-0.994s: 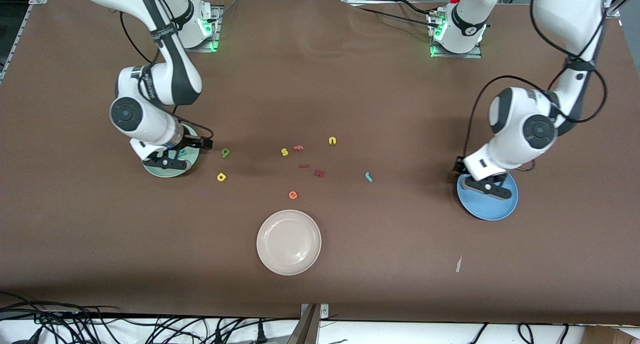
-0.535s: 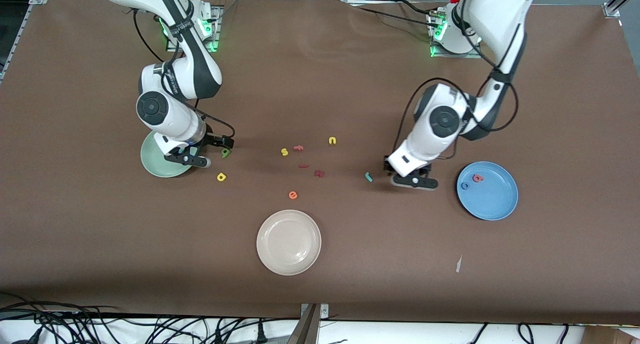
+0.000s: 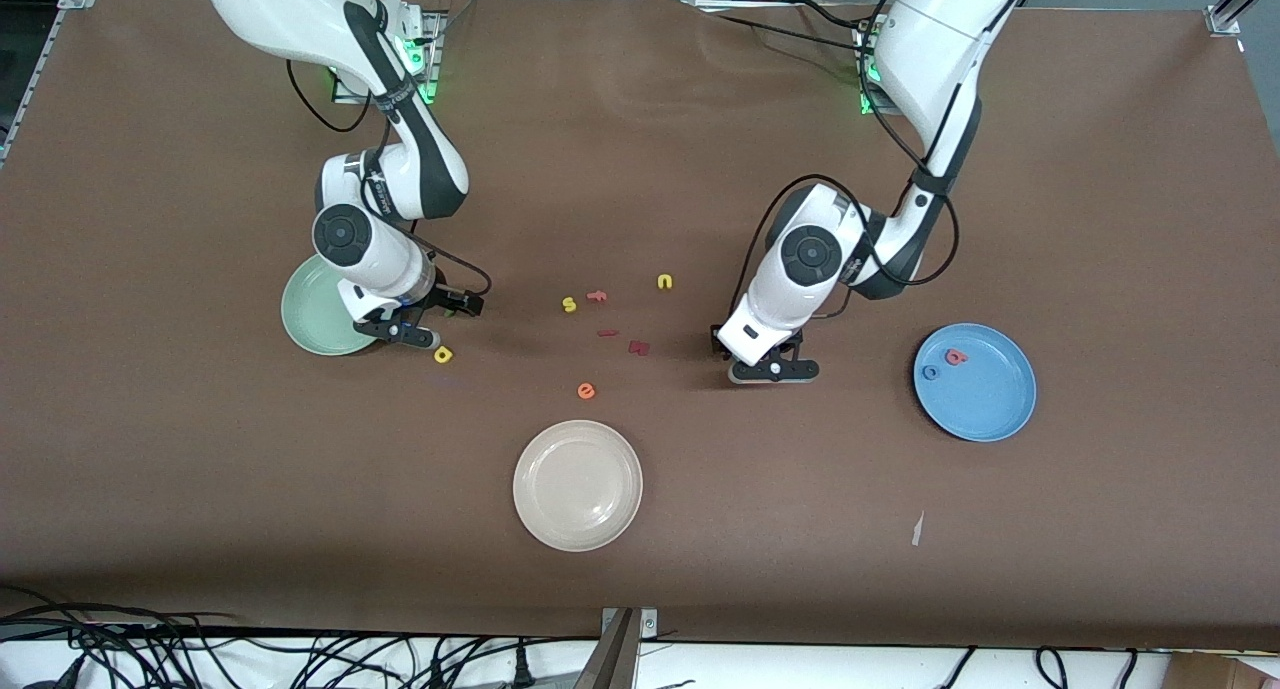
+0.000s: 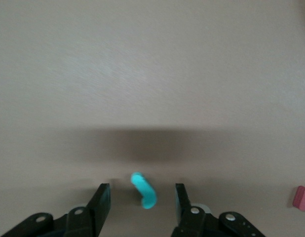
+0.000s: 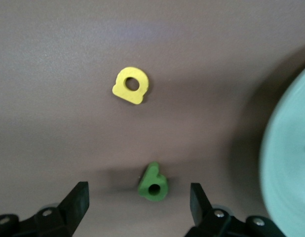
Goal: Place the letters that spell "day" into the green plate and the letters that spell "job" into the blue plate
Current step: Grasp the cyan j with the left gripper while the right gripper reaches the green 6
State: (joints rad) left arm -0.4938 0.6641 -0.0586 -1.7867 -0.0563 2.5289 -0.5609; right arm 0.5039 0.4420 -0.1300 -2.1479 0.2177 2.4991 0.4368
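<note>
The green "d" (image 5: pixel 153 183) lies flat on the brown table (image 3: pixel 1100 169), just beside the green plate (image 3: pixel 318 319), toward the right arm's end of the table. The right gripper (image 5: pixel 140 207) hangs low over it with its two black fingers (image 5: pixel 76 200) spread wide, one on each side of the letter, and it holds nothing. The yellow "a" (image 3: pixel 443 354) lies close by on the table, a little nearer to the front camera than the green "d" and apart from it. The green plate shows only partly past the right arm, and no letter can be seen on the bare part of it. The teal "j" (image 4: pixel 144 190) lies flat on the table near the middle, between the blue plate (image 3: pixel 990 419) and the other loose letters. The left gripper (image 4: pixel 140 200) is low over it, its fingers (image 4: pixel 100 202) apart with the hooked letter lying in the gap, and neither finger touches it. The blue plate sits toward the left arm's end of the table, and in it lie the blue "o" (image 3: pixel 930 373) and the salmon-red "b" (image 3: pixel 957 356), close together near its rim. In the middle of the table are more small letters: a yellow "s" (image 3: pixel 569 304), a yellow "n" (image 3: pixel 665 282), an orange "e" (image 3: pixel 586 391) and some dark red letters (image 3: pixel 638 347). A cream-white plate (image 3: pixel 578 485) sits nearer to the front edge of the table than all of them, with nothing in it.
</note>
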